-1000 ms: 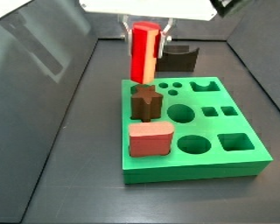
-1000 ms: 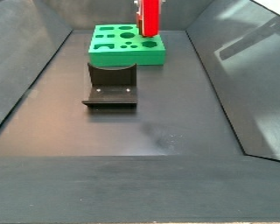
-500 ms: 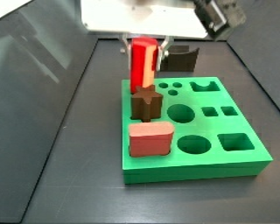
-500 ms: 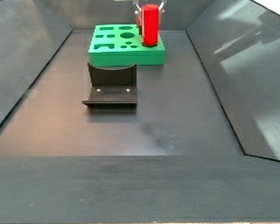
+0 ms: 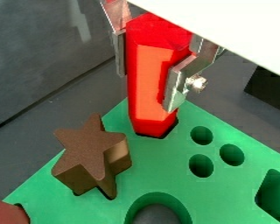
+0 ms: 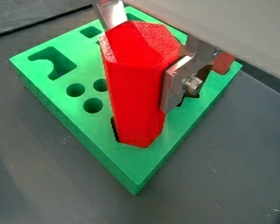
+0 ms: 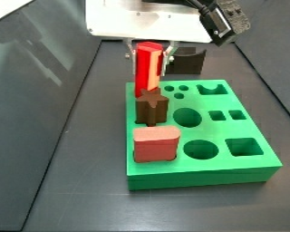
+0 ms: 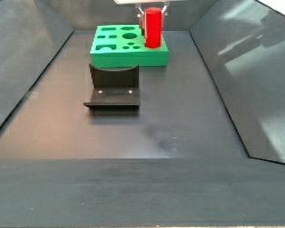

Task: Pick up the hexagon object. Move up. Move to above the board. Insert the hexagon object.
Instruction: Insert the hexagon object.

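My gripper point(image 7: 151, 56) is shut on the hexagon object point(image 7: 149, 69), a glossy red prism held upright. In both wrist views the silver fingers point(image 5: 178, 84) point(image 6: 178, 84) press its opposite sides. Its lower end is at the mouth of a hole at the corner of the board point(image 7: 214, 138), the flat green slab with many cut-outs. In a wrist view the hexagon object point(image 5: 149, 83) meets the board point(image 5: 230, 197) beside the brown star block point(image 5: 94, 162). In a side view the hexagon object point(image 8: 151, 27) stands at the far corner of the board point(image 8: 118, 46).
A brown star block point(image 7: 151, 107) and a salmon-pink rounded block point(image 7: 155, 143) stand in the board's holes on the same side as the gripper. The dark fixture point(image 8: 113, 89) stands on the floor by the board's edge. Sloped grey walls point(image 8: 228, 62) enclose the floor.
The gripper has come down with the hexagon object, whose lower end now sits lower, at the mouth of the board's corner hole. Nothing else moved.
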Robot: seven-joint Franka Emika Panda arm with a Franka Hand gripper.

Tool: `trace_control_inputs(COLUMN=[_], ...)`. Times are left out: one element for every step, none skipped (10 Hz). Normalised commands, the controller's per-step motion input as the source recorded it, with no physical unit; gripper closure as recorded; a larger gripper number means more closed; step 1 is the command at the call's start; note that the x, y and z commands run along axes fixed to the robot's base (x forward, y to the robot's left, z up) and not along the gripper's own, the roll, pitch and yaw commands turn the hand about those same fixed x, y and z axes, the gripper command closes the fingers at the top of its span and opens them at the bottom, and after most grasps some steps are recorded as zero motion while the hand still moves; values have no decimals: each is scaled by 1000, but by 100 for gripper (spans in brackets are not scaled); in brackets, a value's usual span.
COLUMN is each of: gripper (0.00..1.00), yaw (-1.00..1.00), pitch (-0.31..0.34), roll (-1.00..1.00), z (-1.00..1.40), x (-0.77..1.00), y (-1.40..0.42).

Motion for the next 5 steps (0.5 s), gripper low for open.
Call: trace_control_inputs(gripper=[100,100,100,100,100], yaw=[43,31,34,111,114], pitch=[-50,-106,-123,-99,-66], roll=[-6,-59,-66,-51,-14], z=[-157,-200,-240,-226,-143], x=[46,91,106,134,17], y=[0,0,-20,-3,0])
